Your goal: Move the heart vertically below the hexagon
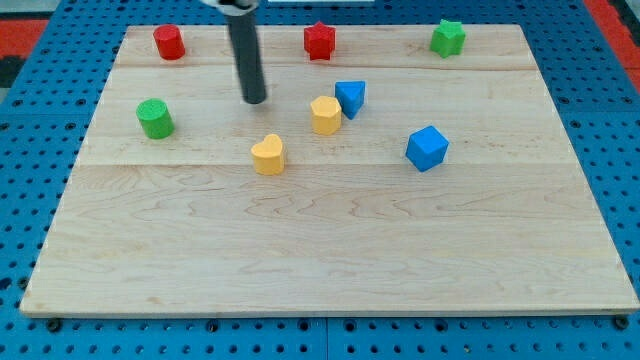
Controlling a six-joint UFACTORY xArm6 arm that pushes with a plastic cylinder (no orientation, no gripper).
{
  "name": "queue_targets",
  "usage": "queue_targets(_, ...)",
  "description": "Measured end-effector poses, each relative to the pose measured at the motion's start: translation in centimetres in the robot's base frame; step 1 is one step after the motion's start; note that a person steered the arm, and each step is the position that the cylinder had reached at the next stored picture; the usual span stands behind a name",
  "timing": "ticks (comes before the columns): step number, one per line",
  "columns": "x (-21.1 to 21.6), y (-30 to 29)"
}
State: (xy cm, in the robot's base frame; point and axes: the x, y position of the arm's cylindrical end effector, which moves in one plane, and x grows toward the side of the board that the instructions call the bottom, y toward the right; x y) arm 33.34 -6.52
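Observation:
The yellow heart [268, 155] lies on the wooden board [330, 260], left of centre. The yellow hexagon [325, 115] sits up and to the right of it, touching the blue triangle [351, 97]. My tip [255, 100] rests on the board above the heart and slightly to its left, a short gap away, and to the left of the hexagon. It touches no block.
A red cylinder [168, 42] is at the top left, a red star [319, 41] at the top middle, a green star [448, 38] at the top right. A green cylinder [155, 118] stands at the left, a blue cube [427, 148] at the right.

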Motion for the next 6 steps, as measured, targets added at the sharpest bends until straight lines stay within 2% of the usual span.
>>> queue_targets(3, 1.0, -0.3)
queue_targets(4, 7.2, -0.7)
queue_targets(5, 11.0, -0.7)
queue_targets(6, 13.5, 3.1)
